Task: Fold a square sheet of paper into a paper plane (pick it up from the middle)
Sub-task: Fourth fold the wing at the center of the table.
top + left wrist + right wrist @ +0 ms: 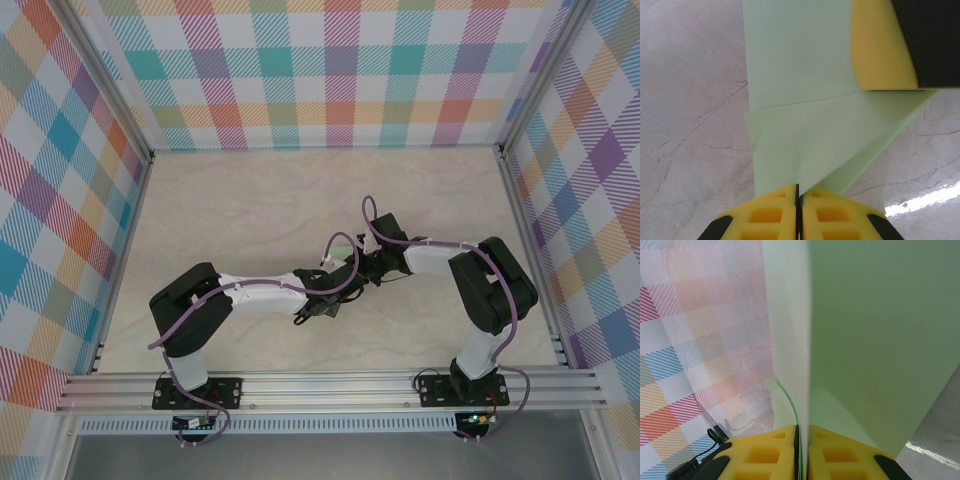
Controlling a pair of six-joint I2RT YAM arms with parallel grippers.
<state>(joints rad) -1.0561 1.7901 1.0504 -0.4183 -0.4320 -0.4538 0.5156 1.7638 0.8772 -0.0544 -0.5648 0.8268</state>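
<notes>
Creased pale mint-green paper sheet [805, 140] pinched tight by left gripper [798, 194], with right gripper [801, 434] part open around it. Risk: opposed pulls could tear it, or the thin edge could slip free.

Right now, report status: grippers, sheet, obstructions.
Left gripper shut on folded sheet. Right gripper part open around same sheet. Nothing seen in the way.

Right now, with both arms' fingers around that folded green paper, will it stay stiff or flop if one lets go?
Probably floppy: the folded green paper is thin, and one layer curls near the right fingers. Its creases should stiffen it somewhat. It looks light and would likely dangle from the left fingers.
</notes>
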